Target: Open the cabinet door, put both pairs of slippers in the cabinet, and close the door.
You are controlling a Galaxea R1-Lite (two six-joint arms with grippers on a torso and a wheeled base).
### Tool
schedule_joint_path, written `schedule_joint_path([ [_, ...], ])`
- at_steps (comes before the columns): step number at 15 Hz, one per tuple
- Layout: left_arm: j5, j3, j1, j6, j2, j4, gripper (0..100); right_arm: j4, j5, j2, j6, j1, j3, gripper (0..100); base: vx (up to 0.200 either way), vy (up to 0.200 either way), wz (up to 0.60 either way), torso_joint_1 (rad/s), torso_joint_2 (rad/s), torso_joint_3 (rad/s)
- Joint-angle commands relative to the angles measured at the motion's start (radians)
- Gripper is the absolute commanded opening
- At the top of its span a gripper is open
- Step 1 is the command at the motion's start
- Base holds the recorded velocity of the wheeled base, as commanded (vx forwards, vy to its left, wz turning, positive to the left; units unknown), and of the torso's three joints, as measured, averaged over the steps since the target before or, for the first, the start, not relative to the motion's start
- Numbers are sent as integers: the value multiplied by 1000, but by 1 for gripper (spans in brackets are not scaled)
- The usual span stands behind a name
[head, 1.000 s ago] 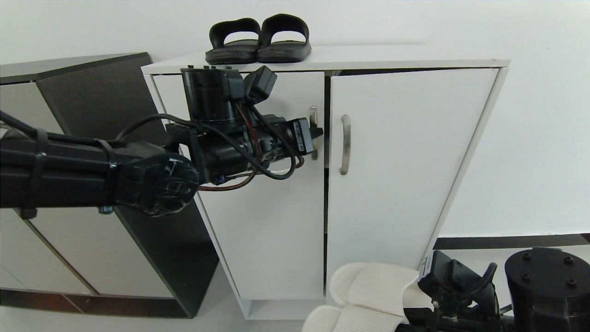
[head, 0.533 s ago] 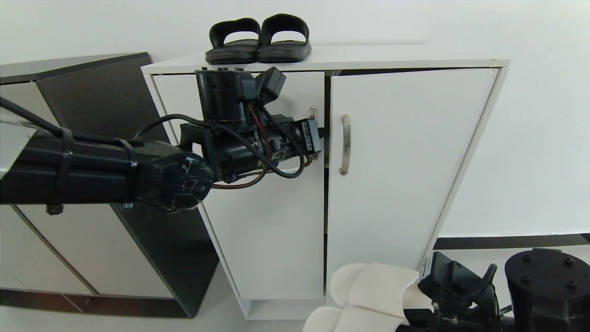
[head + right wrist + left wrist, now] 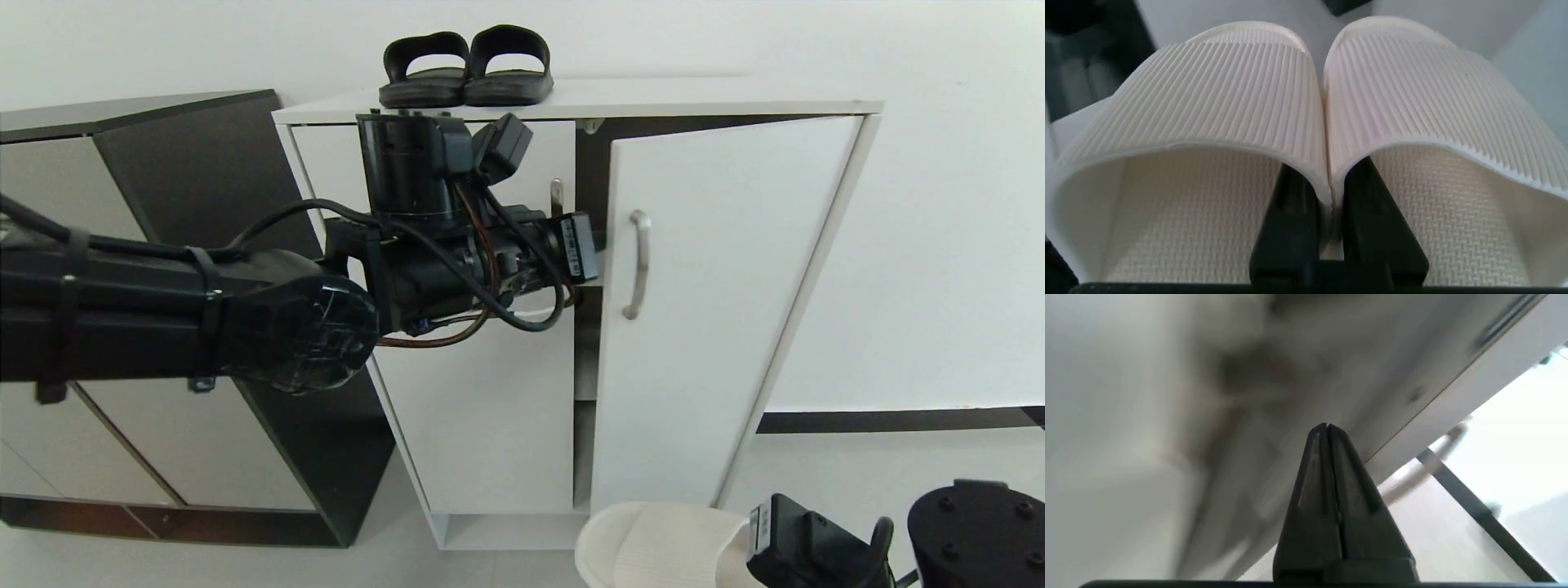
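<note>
The white cabinet [image 3: 702, 96] has its right door [image 3: 718, 286] ajar, leaving a dark gap beside the shut left door [image 3: 482, 408]. My left gripper [image 3: 601, 242] is shut with nothing in it, and its tip sits in that gap behind the right door's inner edge, level with the handle [image 3: 637, 263]. In the left wrist view the closed fingers [image 3: 1327, 457] lie along the door edge. A black pair of slippers [image 3: 465, 69] rests on the cabinet top. My right gripper [image 3: 1327, 224] stays low at the front right, shut on the touching straps of the white slippers [image 3: 653, 545] [image 3: 1233, 90].
A dark cabinet [image 3: 204, 163] stands against the white one's left side. A white wall with a dark baseboard [image 3: 898, 420] runs behind on the right. Light floor [image 3: 882, 465] lies open to the right of the ajar door.
The right door has swung further open, with my left gripper's tip moving right along with its edge. My right gripper has moved, so the white slippers sit lower in view.
</note>
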Motion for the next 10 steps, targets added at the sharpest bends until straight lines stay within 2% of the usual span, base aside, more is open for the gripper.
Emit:
schedule_joint_path([
  [1, 0, 21, -63, -1, -60, 13, 0, 0, 4, -62, 1, 79, 45, 0, -200, 0, 0, -2, -2, 2],
  [2, 0, 34, -84, 1, -68, 13, 0, 0, 2, -82, 1, 106, 56, 0, -200, 0, 0, 2, 2, 7],
  [4, 14, 35, -89, 4, -68, 10, 0, -1, -4, -77, 4, 112, 51, 0, -200, 0, 0, 2, 2, 2],
  [6, 43, 43, -63, 9, -71, 6, 0, -1, -12, -29, 21, 57, 0, 0, -200, 0, 0, -2, 5, 0],
  [7, 77, 58, -38, 27, -99, 4, 0, -1, -33, 7, 25, 10, -33, 0, 0, 0, 0, 0, 0, 0],
  [8, 130, 115, -1, 75, -160, 6, 0, -3, -108, 72, 31, -58, -92, 0, 0, 0, 0, 0, 0, 0],
  [9, 167, 160, 14, 95, -200, 6, 0, -6, -151, 102, 51, -82, -116, 0, 0, 0, 0, 0, 0, 0],
  [10, 275, 261, 39, 111, -301, 15, 0, -23, -226, 148, 142, -104, -196, 0, 0, 0, 0, 0, 0, 0],
])
